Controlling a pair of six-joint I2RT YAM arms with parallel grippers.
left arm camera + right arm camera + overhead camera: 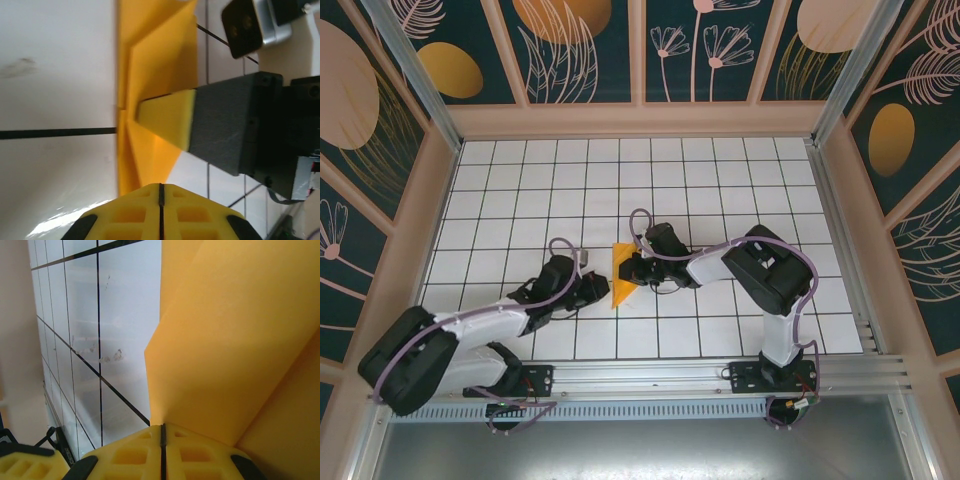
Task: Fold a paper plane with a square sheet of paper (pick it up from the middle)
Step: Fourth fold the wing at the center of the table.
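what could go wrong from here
1. Only the right gripper is at the thin folded paper, so a sideways move could tear it.
2. The flaps look loosely creased in the left wrist view, so releasing now may let them spring open.

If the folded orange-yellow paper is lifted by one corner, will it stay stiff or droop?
The folded orange-yellow paper looks thin, so it would probably droop a little. Its overlapping layers likely stiffen the middle somewhat.

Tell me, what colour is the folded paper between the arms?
The paper is plain orange-yellow; left wrist view shows it best.
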